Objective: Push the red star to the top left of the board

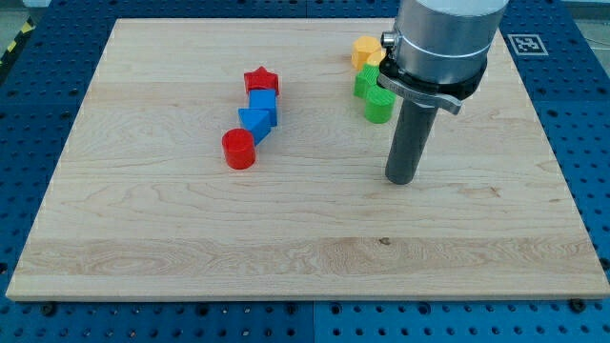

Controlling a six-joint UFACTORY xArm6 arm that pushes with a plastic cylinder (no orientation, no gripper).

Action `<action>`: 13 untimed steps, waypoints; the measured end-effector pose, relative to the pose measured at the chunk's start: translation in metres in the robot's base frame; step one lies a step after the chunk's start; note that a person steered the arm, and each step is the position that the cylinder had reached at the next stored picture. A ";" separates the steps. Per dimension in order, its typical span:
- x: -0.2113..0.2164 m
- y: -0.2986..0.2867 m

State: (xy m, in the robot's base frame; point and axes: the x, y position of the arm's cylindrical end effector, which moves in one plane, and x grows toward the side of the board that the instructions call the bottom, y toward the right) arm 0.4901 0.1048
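The red star lies on the wooden board, left of the middle near the view's top. Below it, touching in a slanted row, are a blue cube, a blue triangle-like block and a red cylinder. My tip rests on the board to the right of the middle, well to the right of and below the red star, touching no block.
A yellow block, a green block and a green cylinder cluster near the top right, partly hidden behind the arm's grey body. Blue perforated table surrounds the board.
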 end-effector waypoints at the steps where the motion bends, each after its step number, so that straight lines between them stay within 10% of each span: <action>1: -0.001 0.000; 6: -0.106 -0.079; 9: -0.160 -0.240; 13: -0.173 -0.162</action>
State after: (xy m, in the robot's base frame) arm 0.3172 -0.0568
